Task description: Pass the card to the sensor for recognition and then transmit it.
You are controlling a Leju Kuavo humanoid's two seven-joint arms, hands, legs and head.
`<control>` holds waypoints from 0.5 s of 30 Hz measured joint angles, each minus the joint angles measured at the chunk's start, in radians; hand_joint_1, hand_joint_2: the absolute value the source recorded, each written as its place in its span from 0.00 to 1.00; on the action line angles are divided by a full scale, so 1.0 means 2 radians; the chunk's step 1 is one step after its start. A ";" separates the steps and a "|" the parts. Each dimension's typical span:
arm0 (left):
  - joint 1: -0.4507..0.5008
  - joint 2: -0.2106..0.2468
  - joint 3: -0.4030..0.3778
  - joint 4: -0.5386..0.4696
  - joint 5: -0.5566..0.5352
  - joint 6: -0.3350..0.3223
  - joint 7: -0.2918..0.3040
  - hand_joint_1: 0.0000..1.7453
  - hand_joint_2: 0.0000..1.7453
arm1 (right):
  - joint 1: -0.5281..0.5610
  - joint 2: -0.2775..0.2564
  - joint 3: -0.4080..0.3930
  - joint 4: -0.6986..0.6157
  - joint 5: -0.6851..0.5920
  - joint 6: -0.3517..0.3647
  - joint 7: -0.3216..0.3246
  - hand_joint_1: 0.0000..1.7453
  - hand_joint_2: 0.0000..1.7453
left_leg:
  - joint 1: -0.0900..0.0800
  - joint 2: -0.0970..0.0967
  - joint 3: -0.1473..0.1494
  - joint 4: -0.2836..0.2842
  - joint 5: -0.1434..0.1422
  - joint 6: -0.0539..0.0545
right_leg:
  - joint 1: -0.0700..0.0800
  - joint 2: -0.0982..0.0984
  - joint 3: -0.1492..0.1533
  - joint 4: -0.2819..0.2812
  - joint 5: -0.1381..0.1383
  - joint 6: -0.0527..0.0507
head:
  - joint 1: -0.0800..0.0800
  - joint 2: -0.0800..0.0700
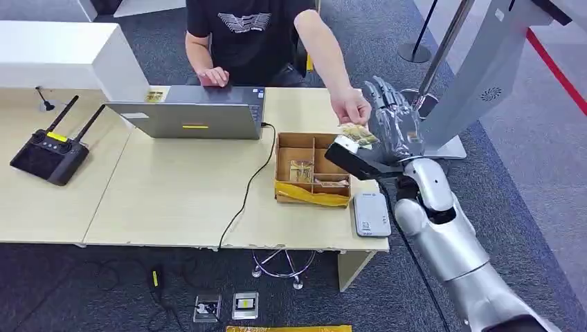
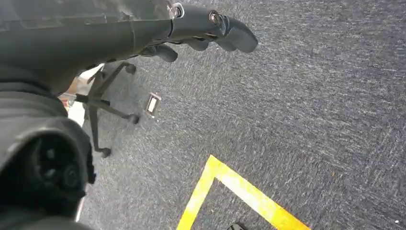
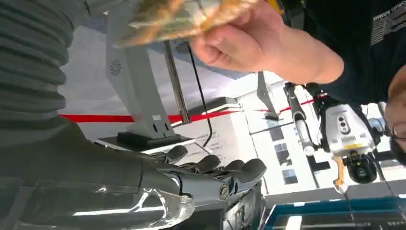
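- Over the right end of the table [image 1: 173,200], beside the far right corner of the cardboard box [image 1: 311,169], my right hand [image 1: 394,128] is raised with its fingers stretched out and apart, palm turned toward the person.
- At that hand's thumb side the card [image 1: 358,135], a yellowish patterned piece, sits between the person's hand [image 1: 349,107] and my palm; the person's fingers pinch it from the far side.
- From the right wrist view the card [image 3: 186,17] is in the person's hand [image 3: 239,43], while my fingers [image 3: 225,172] lie extended and well apart from it, closed on nothing.
- Whether my thumb touches the card I cannot tell, since the card and the person's hand cover that spot.
- On the table's near right edge, just beside the box, lies the grey sensor [image 1: 372,214], flat, with nothing on it.
- Inside the box, in its divided compartments, lie more small yellowish cards [image 1: 302,171].
- Farther left on the table stand a laptop [image 1: 190,114], lid toward me, and a black remote controller [image 1: 48,152] near the left end.
- My left hand [image 2: 201,28] hangs over the grey carpet [image 2: 311,120], its fingers loosely curved and holding nothing, above a yellow floor marking [image 2: 239,191].
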 joint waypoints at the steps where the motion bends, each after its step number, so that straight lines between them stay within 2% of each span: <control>1: 0.000 0.000 -0.001 0.000 0.000 0.000 0.000 0.00 0.00 | -0.001 0.003 0.000 0.002 0.001 -0.001 0.000 0.00 1.00 | 0.000 0.000 0.000 0.000 0.000 0.000 | 0.000 0.000 0.000 0.000 0.000 0.000 | 0.000 0.000; 10: 0.000 0.000 -0.006 0.000 0.005 0.000 -0.004 0.00 0.00 | -0.004 0.022 -0.002 0.021 0.043 0.000 0.016 0.01 1.00 | 0.000 0.000 0.000 0.000 0.000 0.000 | 0.000 0.000 0.000 0.000 0.000 0.000 | 0.000 0.000; 11: 0.000 0.000 -0.006 0.000 0.005 0.000 -0.005 0.00 0.00 | -0.004 0.024 -0.004 0.022 0.047 0.002 0.017 0.96 1.00 | 0.000 0.000 0.000 0.000 0.000 0.000 | 0.000 0.000 0.000 0.000 0.000 0.000 | 0.000 0.000; 12: 0.000 0.000 -0.006 0.000 0.005 0.000 -0.006 0.00 0.00 | -0.004 0.025 -0.005 0.024 0.049 0.005 0.019 1.00 1.00 | 0.000 0.000 0.000 0.000 0.000 0.000 | 0.000 0.000 0.000 0.000 0.000 0.000 | 0.000 0.000; 15: 0.000 0.000 -0.007 0.000 0.007 0.000 -0.010 0.00 0.00 | -0.004 0.028 -0.011 0.025 0.049 0.016 0.024 1.00 1.00 | 0.000 0.000 0.000 0.000 0.000 0.000 | 0.000 0.000 0.000 0.000 0.000 0.000 | 0.000 0.000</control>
